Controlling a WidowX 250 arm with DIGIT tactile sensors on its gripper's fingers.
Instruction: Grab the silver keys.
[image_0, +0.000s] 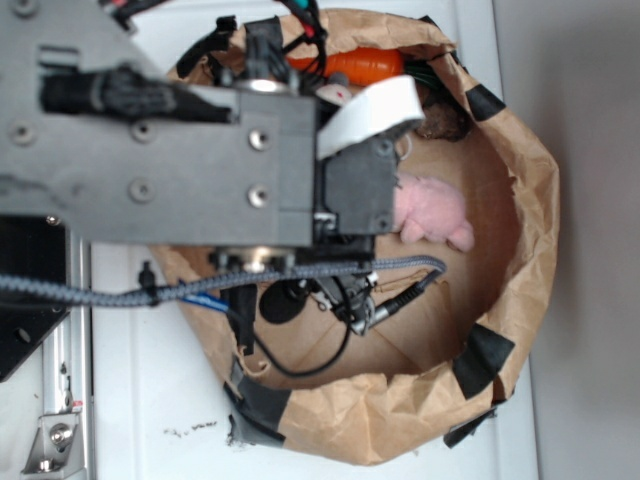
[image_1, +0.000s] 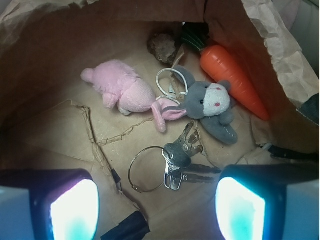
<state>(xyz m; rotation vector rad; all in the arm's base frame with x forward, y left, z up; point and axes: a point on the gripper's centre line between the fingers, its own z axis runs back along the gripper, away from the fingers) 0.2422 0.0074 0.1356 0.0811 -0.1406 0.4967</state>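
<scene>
Claw hanging open over the silver keys in a paper bag

The gripper (image_1: 157, 210) has its two fingers (image_1: 75, 207) spread wide, touching nothing; the silver keys (image_1: 181, 157) lie on the bag (image_1: 45, 130) floor between them, wire ring to their left; just beyond lie a grey bunny (image_1: 210, 107), a pink bunny (image_1: 122, 92), a carrot (image_1: 232, 80) and a brown lump (image_1: 162, 47).

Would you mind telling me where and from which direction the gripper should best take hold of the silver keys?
Grip the bunched key heads of the silver keys, straight down from above. They lie flat on the bag floor; the thin wire ring offers little, while the open gripper already straddles them.
</scene>
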